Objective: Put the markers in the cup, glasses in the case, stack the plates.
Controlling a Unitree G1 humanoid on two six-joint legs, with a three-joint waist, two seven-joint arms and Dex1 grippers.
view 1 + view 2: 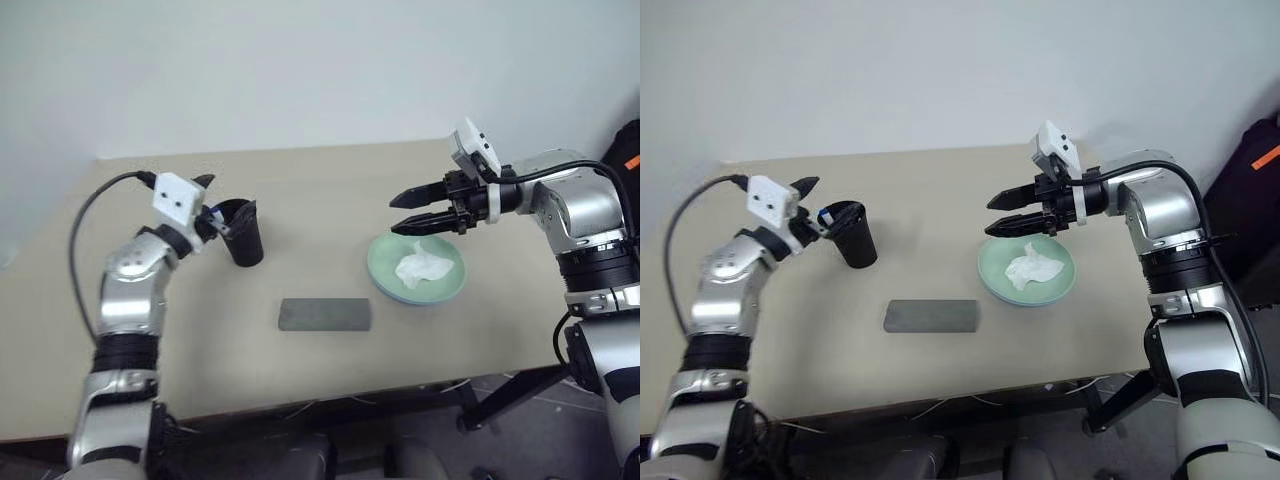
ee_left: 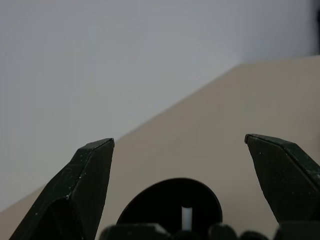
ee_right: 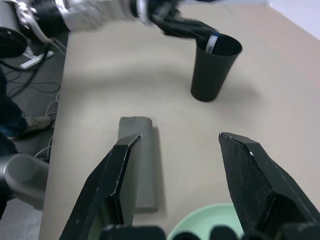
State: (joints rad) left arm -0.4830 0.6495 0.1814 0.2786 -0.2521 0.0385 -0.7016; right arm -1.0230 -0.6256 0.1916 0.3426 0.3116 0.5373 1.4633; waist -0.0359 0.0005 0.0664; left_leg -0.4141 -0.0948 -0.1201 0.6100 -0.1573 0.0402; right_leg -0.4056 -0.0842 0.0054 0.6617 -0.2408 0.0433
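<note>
The black cup (image 1: 245, 238) stands upright at the table's left, and a marker (image 1: 827, 214) with a blue and white end sticks out of its mouth. My left gripper (image 1: 214, 206) is open right beside the cup's rim, nothing between its fingers (image 2: 90, 170); the left wrist view looks across the table to the wall, with the cup's mouth at the bottom edge. The grey case (image 1: 325, 314) lies closed in the middle. A mint green plate (image 1: 385, 272) sits at the right with a bluish edge under its near rim. My right gripper (image 1: 412, 213) hovers open and empty above the plate's far side. The glasses are out of view.
A crumpled white tissue (image 1: 420, 265) lies in the plate. The table's front edge (image 1: 330, 395) runs below the case, with dark chairs and cables beyond it. A pale wall stands behind the table.
</note>
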